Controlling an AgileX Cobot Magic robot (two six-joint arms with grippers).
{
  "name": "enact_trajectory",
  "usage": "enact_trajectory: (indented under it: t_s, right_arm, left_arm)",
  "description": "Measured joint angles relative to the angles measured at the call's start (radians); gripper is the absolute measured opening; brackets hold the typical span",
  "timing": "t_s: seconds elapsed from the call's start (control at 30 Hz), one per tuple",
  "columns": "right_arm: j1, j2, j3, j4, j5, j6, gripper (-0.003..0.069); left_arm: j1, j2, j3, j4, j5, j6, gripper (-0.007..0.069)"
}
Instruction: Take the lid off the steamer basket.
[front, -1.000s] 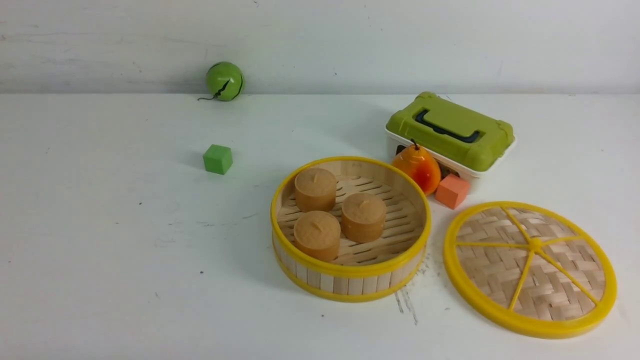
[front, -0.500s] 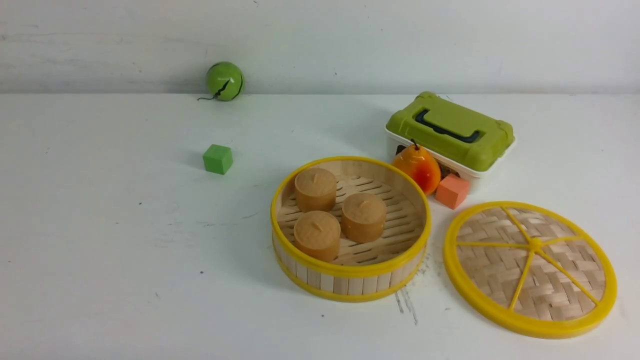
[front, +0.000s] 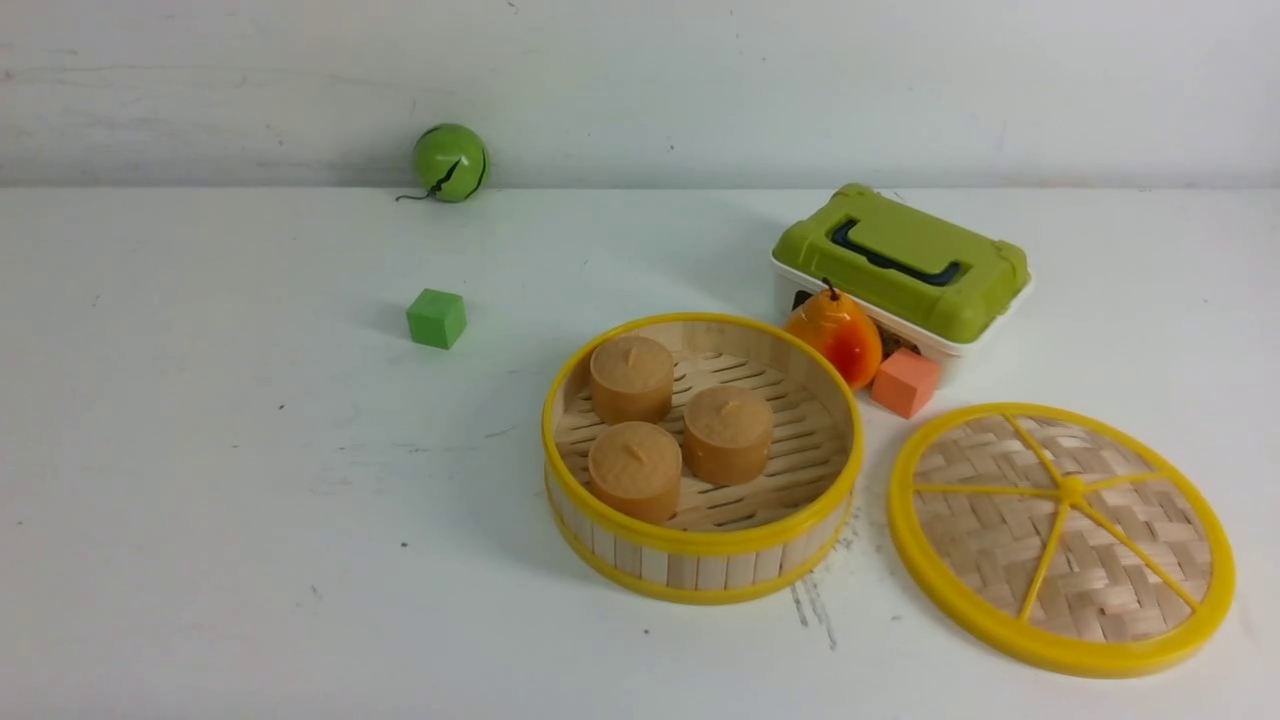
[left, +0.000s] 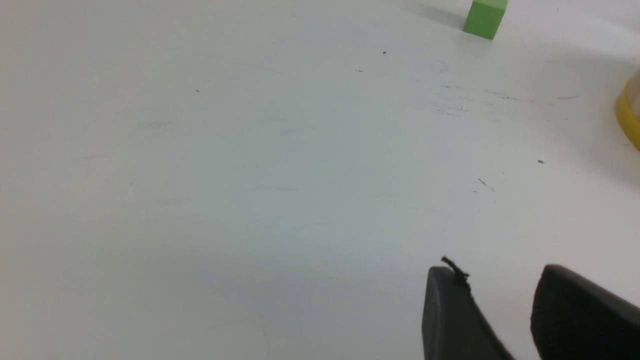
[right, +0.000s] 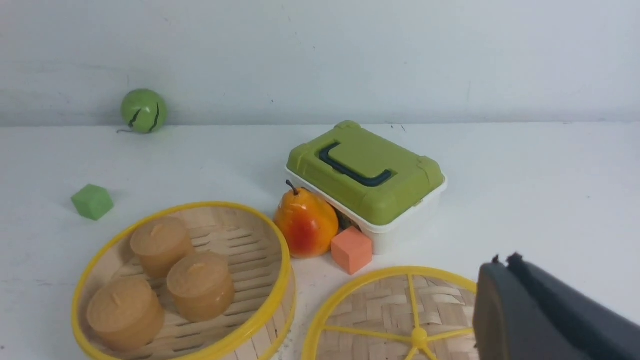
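Lid (front: 1060, 540) is off. It lies flat on the table (front: 250, 450) in the lower right of the front view, just beside the steamer basket (front: 700, 572), with a narrow strip of table between the two rims. The basket sits low centre, open on top. Three tan buns (front: 727, 433) stand on its slatted floor.

Behind them, right of centre, a pear (front: 835, 335), an orange cube (front: 905, 382) and a green-lidded box (front: 900, 262) are crowded together. Green cube (front: 436, 318) and green ball (front: 450, 162) sit well apart in the upper left.

No arm shows in the front view.

Right gripper (right: 502, 265): jaws pressed together, nothing between them, lid and basket in view beyond it.

Left gripper (left: 497, 280): fingers apart, bare table showing between them, empty.

Judgement: task looks finished, with the lid removed, set down and released. Nothing left that I can see beyond parking the arms.
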Motion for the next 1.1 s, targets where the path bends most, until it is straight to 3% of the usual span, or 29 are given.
enact_trajectory:
  t_s: [0.2, 0.5, 0.7, 1.1]
  right_arm:
    - [0.0, -0.196, 0.3, -0.058, -0.191, 0.036, -0.0012]
    - [0.0, -0.471, 0.654, -0.196, -0.229, 0.179, -0.0012]
    - [0.0, -0.513, 0.68, -0.223, -0.095, 0.209, -0.0012]
    - [-0.045, -0.513, 0.672, -0.23, -0.039, 0.21, -0.0012]
  left_arm:
    - [0.0, 0.0, 0.0, 0.0, 0.0, 0.0, 0.0239]
    - [0.0, 0.0, 0.0, 0.0, 0.0, 0.0, 0.0239]
    - [0.0, 0.0, 0.0, 0.0, 0.001, 0.0, 0.0239]
    - [0.0, 0.0, 0.0, 0.0, 0.001, 0.0, 0.0239]
